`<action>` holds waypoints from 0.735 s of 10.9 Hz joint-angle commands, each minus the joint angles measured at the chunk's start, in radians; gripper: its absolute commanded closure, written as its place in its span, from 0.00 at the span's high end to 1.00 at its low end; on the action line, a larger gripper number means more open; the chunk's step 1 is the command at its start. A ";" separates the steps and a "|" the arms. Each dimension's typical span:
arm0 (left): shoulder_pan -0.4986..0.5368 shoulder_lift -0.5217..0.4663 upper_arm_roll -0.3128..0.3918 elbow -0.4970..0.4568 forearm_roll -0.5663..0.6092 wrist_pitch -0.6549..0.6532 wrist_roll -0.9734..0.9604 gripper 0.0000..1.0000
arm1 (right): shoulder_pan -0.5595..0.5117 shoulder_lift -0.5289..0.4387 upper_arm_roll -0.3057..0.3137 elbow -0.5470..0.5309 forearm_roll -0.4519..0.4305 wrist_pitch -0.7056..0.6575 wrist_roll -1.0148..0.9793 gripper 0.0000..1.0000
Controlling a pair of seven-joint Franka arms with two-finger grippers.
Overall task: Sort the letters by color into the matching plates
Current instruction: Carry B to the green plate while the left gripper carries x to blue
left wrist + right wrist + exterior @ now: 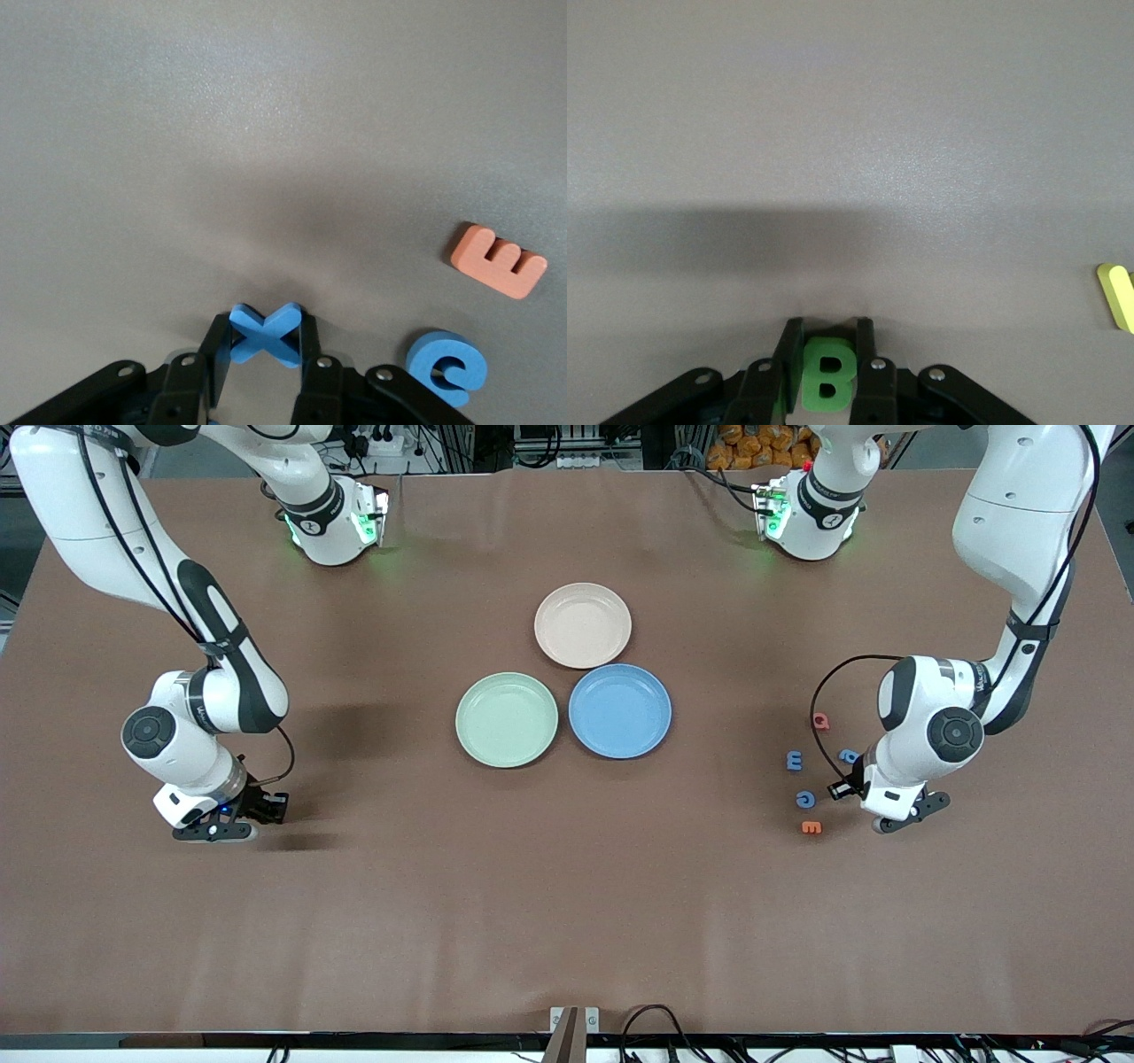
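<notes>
Altogether four blue letters (795, 760), three plates (507, 720)

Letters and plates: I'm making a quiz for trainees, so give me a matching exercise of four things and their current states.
Things:
1. blue X
2. green B
3. orange E
4. green plate

States:
a. lying loose on the table
b. pinched by the right gripper
c. holding no letters
d. pinched by the left gripper

Pairs: 1-d, 2-b, 3-a, 4-c
</notes>
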State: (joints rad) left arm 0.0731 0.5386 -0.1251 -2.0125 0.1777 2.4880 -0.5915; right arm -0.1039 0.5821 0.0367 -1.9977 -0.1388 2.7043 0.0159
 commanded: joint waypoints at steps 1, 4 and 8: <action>-0.010 -0.017 0.001 -0.005 0.034 -0.018 -0.037 0.00 | -0.023 0.012 0.017 -0.023 -0.027 0.017 0.006 0.21; -0.025 -0.063 -0.005 0.008 0.034 -0.081 -0.028 0.00 | -0.020 0.001 0.018 -0.018 -0.025 0.003 0.006 0.21; -0.032 -0.124 -0.040 0.017 0.032 -0.148 -0.033 0.00 | 0.015 -0.062 0.041 -0.016 -0.013 -0.072 0.117 0.22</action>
State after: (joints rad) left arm 0.0446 0.4657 -0.1421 -1.9906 0.1780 2.3882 -0.5915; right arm -0.1033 0.5753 0.0486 -1.9971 -0.1394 2.6798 0.0342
